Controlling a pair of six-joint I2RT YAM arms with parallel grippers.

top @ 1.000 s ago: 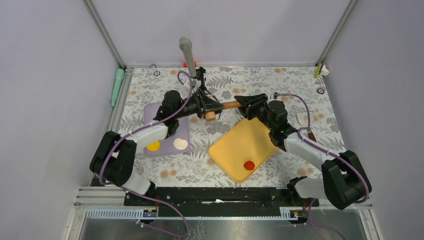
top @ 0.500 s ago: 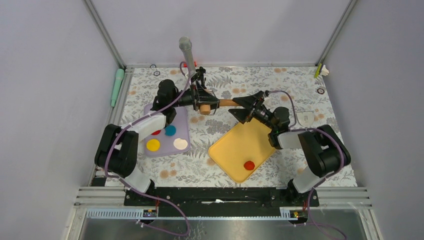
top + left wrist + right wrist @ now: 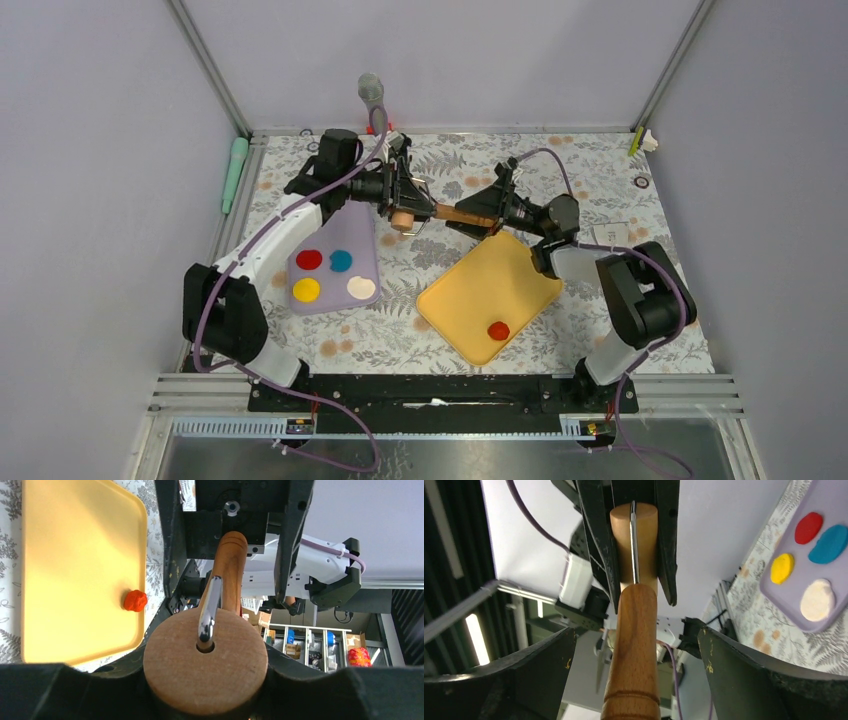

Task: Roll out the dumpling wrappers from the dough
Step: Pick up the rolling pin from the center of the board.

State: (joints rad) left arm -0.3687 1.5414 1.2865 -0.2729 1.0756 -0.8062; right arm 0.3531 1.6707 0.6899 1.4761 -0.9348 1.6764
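Floral tabletop [image 3: 600, 170] between grey walls, from above: left gripper [image 3: 398, 195] clamped partway on the wheel of the roller [image 3: 450, 211], held in the air. Right gripper [image 3: 478, 208] spread wide around the handle, directly facing the left one. Red disc [image 3: 309, 259] flat on the purple tray [image 3: 355, 245], just basewards of the left gripper, beside yellow, blue and cream discs. Red dough [image 3: 497, 330], a small lump on the yellow tray [image 3: 500, 280], well basewards of the right gripper. From the left wrist: wheel seated between own fingers, handle pointing away into the right gripper's open jaws, dough off to the handle's left. From the right wrist: handle up the middle, clear gaps to both fingers [image 3: 524, 680], no contact. Looks like a mid-air handover or regrip, with rolling of this lump not yet begun. Keep the left clamp firm and level. Slide the right gripper straight along the handle without knocking it. Then lower the wheel square onto the dough.
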